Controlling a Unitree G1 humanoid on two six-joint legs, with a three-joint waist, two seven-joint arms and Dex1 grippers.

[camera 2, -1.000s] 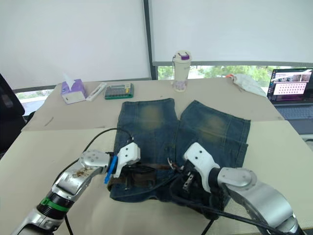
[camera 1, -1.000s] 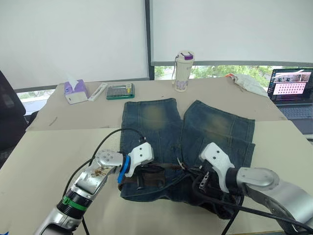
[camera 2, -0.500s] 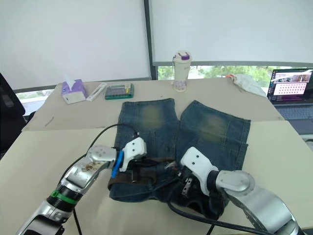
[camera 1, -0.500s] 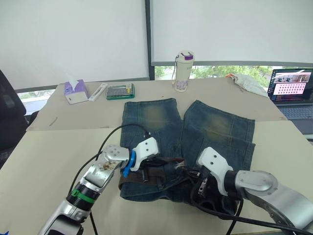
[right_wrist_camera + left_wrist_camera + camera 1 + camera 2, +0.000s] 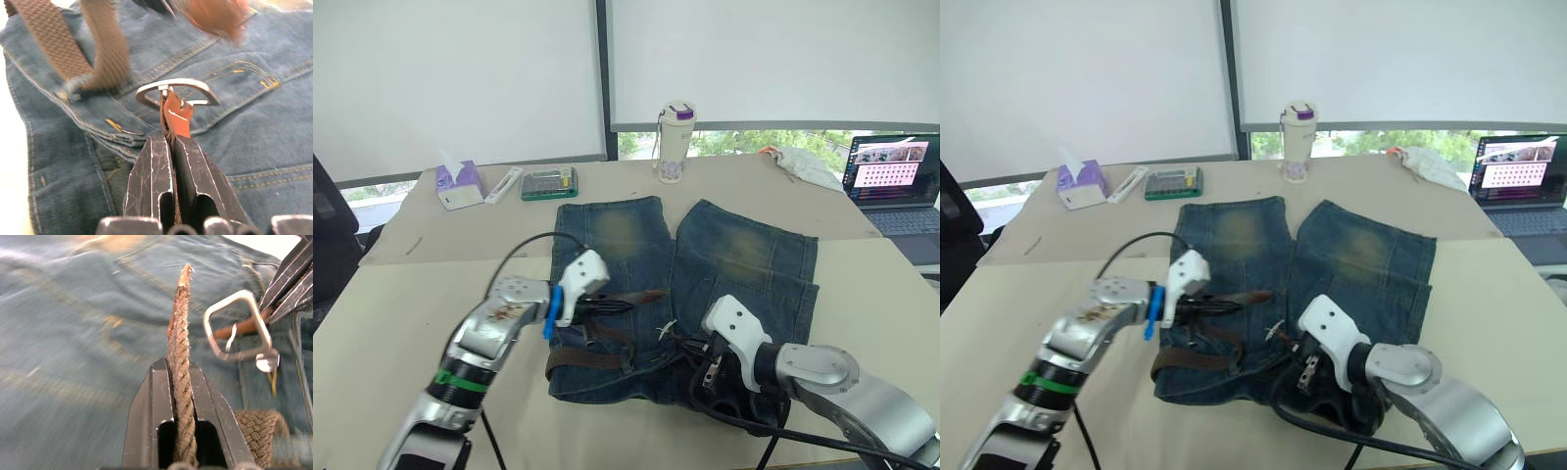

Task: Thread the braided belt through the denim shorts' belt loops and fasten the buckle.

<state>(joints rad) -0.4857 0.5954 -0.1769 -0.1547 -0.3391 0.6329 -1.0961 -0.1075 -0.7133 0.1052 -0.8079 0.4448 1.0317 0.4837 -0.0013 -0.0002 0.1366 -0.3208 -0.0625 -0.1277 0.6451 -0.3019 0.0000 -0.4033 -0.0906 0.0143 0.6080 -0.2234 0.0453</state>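
My left gripper (image 5: 178, 382) has lifted the braided belt (image 5: 182, 347) tip toward frame centre; right gripper (image 5: 171, 147) jaws pinch the buckle (image 5: 177, 90) tab.

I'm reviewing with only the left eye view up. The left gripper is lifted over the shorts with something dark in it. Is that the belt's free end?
Observer: Yes. The left gripper is shut on the braided belt, whose frayed tip sticks out past the fingers.
Operator: And the right gripper, what is it holding?
Observer: The right gripper is shut on the reddish-brown tab just behind the buckle.
Operator: Has the tip entered the buckle?
Observer: Not yet. In the left wrist view the tip sits beside the silver frame, above the denim shorts.
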